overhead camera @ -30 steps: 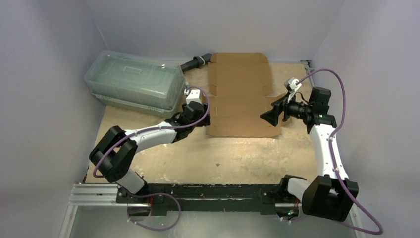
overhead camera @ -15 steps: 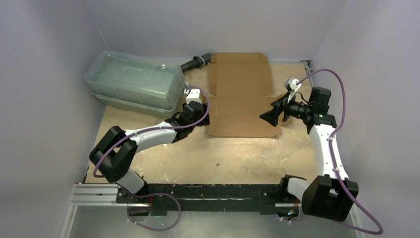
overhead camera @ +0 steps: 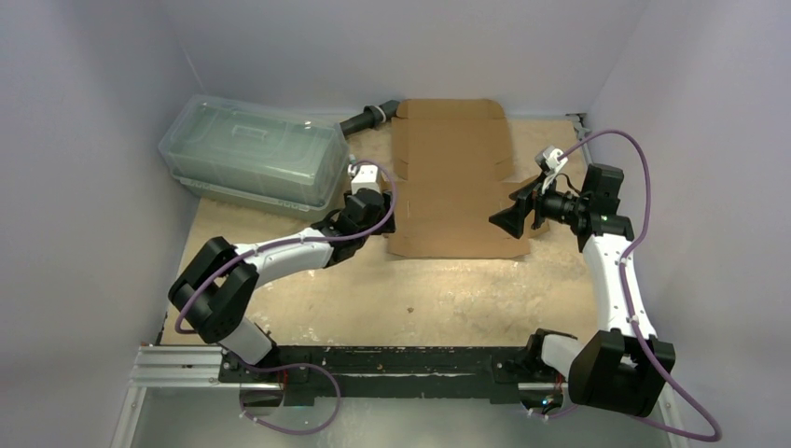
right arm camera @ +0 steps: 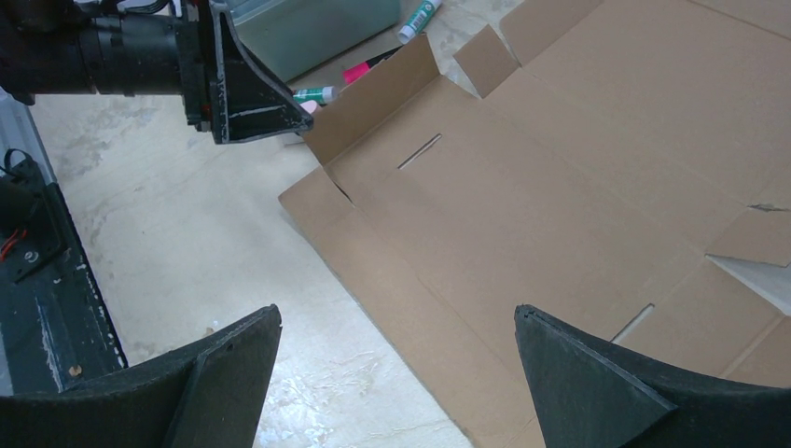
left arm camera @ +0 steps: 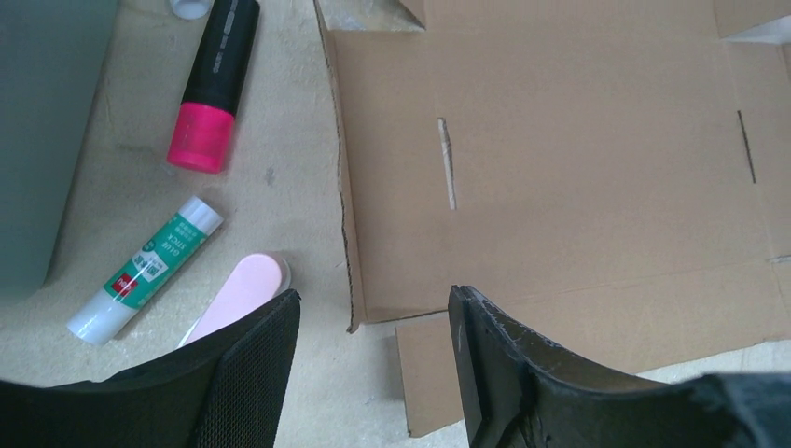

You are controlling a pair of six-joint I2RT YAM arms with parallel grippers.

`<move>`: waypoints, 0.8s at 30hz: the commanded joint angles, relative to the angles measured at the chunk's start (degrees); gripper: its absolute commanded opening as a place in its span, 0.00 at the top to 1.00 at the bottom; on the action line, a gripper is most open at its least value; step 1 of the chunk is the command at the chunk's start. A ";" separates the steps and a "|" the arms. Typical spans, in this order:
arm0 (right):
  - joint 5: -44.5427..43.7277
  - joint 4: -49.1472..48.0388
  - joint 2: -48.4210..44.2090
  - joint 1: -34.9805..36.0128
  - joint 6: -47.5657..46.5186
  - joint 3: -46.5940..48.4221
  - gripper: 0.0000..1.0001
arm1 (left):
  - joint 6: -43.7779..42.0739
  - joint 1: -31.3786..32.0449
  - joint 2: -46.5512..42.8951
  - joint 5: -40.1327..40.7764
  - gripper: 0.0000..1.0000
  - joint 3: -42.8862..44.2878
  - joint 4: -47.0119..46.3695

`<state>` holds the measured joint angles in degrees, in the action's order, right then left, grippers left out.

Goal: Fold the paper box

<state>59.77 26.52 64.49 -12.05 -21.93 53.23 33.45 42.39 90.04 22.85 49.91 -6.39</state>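
Judging flat brown corrugated cardboard sheet (overhead camera: pixel 455 177) light, stiff; I'm eyeing edge flaps. L gripper (left arm camera: pixel 373 308) jaws part-open, R gripper (right arm camera: pixel 396 317) wide, both empty.

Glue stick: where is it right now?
In the left wrist view the glue stick lies lower left on the table, below the pink marker, left of the cardboard sheet.

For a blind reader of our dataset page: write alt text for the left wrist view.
The unfolded cardboard box lies flat across the right of the frame, the open, empty left gripper above its bottom-left corner. Beside it lie a pink-and-black marker, a glue stick and a pink oval item.
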 commanded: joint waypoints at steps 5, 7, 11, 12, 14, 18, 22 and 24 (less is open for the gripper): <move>2.19 -0.20 -0.32 -0.16 0.04 0.23 0.01 | -1.46 -0.57 1.37 1.63 0.41 6.47 -0.38; 2.28 -0.16 -0.41 -0.16 0.02 0.23 0.01 | -1.24 -0.64 2.10 1.82 0.41 7.79 0.60; 2.45 -0.16 -0.68 -0.16 0.01 0.18 0.01 | -1.42 -0.73 4.01 2.75 0.41 9.77 2.14; 2.52 -0.20 -0.67 -0.16 -0.02 0.16 0.01 | -1.48 -0.75 4.65 3.30 0.41 10.26 2.48; 2.70 -0.16 -0.68 -0.16 0.04 0.15 0.01 | -1.48 -1.24 6.21 4.17 0.42 11.27 3.40; 2.89 -0.10 -0.85 -0.16 0.05 0.12 0.01 | -1.57 -2.89 9.69 3.58 0.44 13.54 4.17; 2.90 0.01 -1.07 -0.16 -0.01 0.16 0.01 | -2.59 -3.45 12.88 2.96 0.48 15.92 4.54; 2.90 0.01 -1.03 -0.16 0.03 0.12 0.01 | -3.01 -3.46 14.34 2.55 0.50 16.89 4.67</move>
<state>61.10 26.55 64.47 -12.05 -21.93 53.23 32.32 39.27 102.50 25.36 63.11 -1.83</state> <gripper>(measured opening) 0.987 0.517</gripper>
